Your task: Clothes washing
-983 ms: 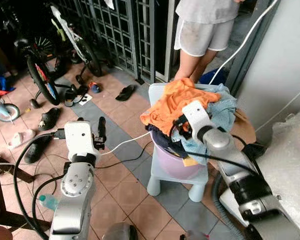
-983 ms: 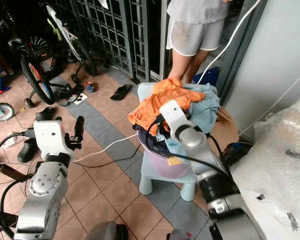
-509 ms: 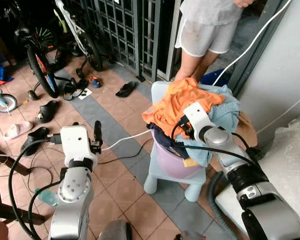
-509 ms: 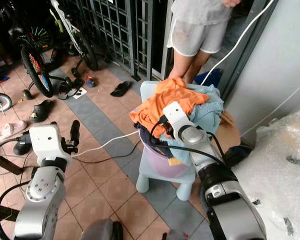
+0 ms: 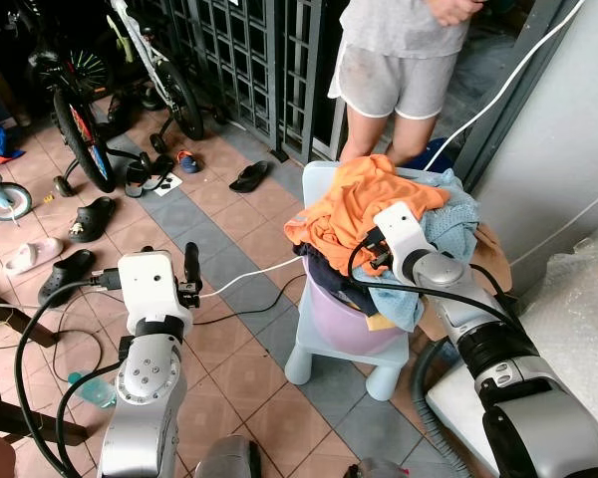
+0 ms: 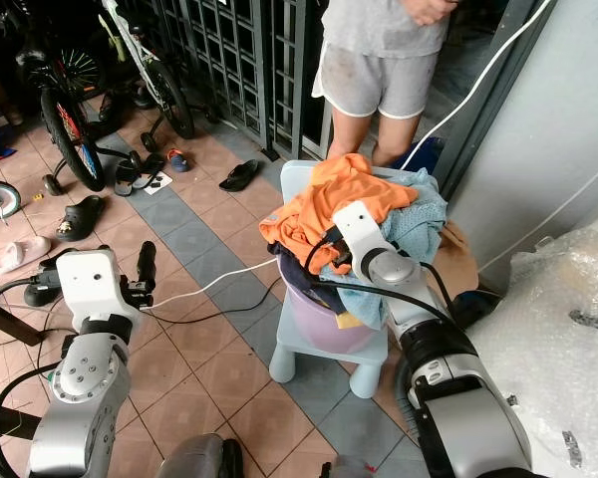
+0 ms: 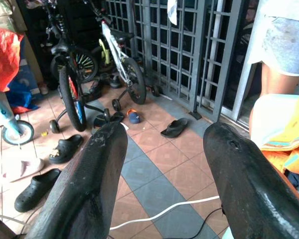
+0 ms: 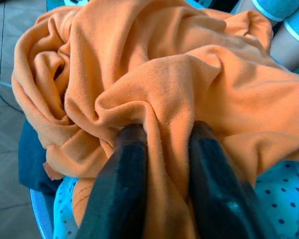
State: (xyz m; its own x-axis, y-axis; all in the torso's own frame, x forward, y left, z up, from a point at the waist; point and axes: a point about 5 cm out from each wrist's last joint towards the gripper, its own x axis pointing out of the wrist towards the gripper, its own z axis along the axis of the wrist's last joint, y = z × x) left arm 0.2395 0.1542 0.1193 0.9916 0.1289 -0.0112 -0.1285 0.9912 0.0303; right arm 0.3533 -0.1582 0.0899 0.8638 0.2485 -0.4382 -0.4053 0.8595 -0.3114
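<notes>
Left gripper (image 7: pixel 164 174): raised at 8 o'clock in the head views, clear of all objects. The wrist view shows its two black fingers (image 7: pixel 84 184) spread wide with nothing between them, directed toward the tiled floor (image 5: pixel 249 368) and a white cable (image 5: pixel 247 279) lying across it.

Right gripper (image 8: pixel 164 174): positioned at 3 o'clock, on the laundry pile. The wrist view shows both fingers (image 8: pixel 122 189) pressed into the orange garment (image 5: pixel 354 204), pinching a fold of the fabric between them.

Laundry: the orange garment lies on top of a heap in a lilac basin (image 5: pixel 344 324). A pale blue dotted cloth (image 5: pixel 448 224) is just beside it, and a dark navy item (image 5: pixel 329 274) hangs over the basin's near rim. The basin rests on a light blue plastic stool (image 5: pixel 314 354) at centre frame.

At 4 o'clock, near the stool: a surface covered in bubble wrap (image 6: pixel 568 339).

Behind the stool, at 12 o'clock: a person (image 5: pixel 399 70) in grey shorts stands next to a dark metal grille gate (image 5: pixel 259 50).

At 10 o'clock, far: children's bicycles (image 5: pixel 80 129), with scattered sandals (image 5: pixel 249 177) on the tiles.
</notes>
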